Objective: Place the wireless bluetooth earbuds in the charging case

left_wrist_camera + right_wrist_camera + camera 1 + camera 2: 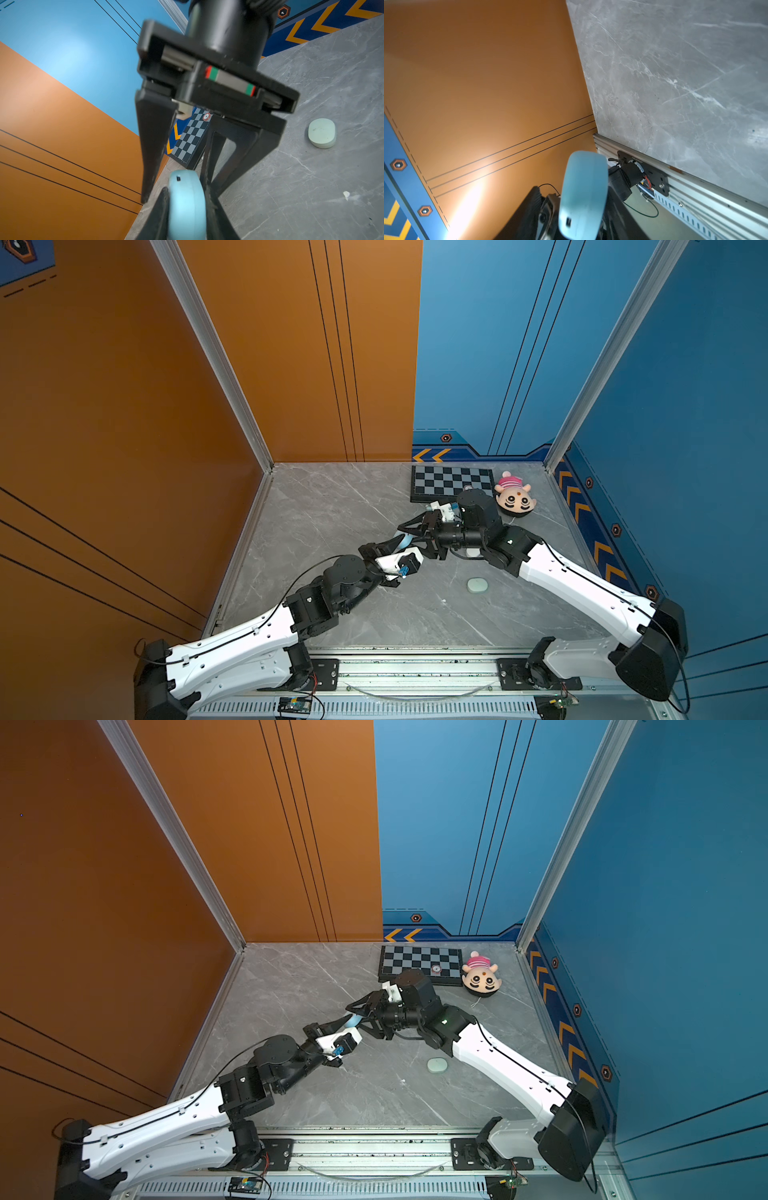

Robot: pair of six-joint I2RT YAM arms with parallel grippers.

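While the left gripper (186, 193) pinches the pale blue pebble-shaped plastic charging case (187, 212) edge-on, the spread fingers (153, 145) of the right gripper (410, 538) could knock it loose.

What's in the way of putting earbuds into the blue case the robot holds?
Its own lid: the blue case, pinched on edge in the left gripper's fingers, looks shut. The right gripper's open fingers straddle its end.

left gripper (402, 546) holds blue case (407, 539)
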